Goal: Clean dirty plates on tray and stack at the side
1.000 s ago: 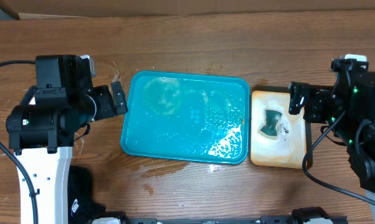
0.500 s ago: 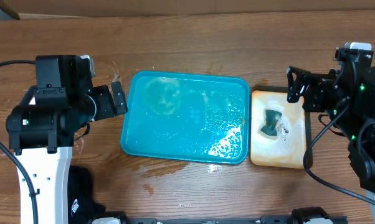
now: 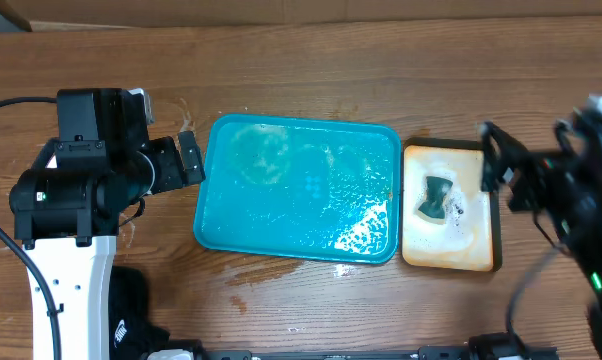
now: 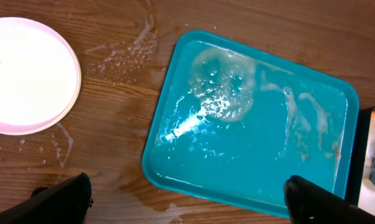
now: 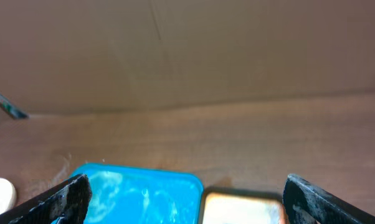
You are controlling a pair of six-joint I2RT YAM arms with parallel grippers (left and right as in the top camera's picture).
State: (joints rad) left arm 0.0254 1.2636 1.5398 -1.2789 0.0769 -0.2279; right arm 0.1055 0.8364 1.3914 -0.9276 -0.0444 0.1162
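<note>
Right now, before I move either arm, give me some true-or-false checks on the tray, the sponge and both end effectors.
1. The teal tray holds no plates, only suds. True.
2. The dark green sponge lies on the teal tray. False: it lies on the cream tray.
3. A white plate rests on the table, outside the teal tray. True.
4. The left end effector is shut on a plate. False: it is open and empty.
5. The right end effector is open. True.

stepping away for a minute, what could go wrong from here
The tray holds soapy water; a bump could slosh it onto the already wet table. The right arm is motion-blurred beside the cream tray with the sponge, so it may clip them.
</note>
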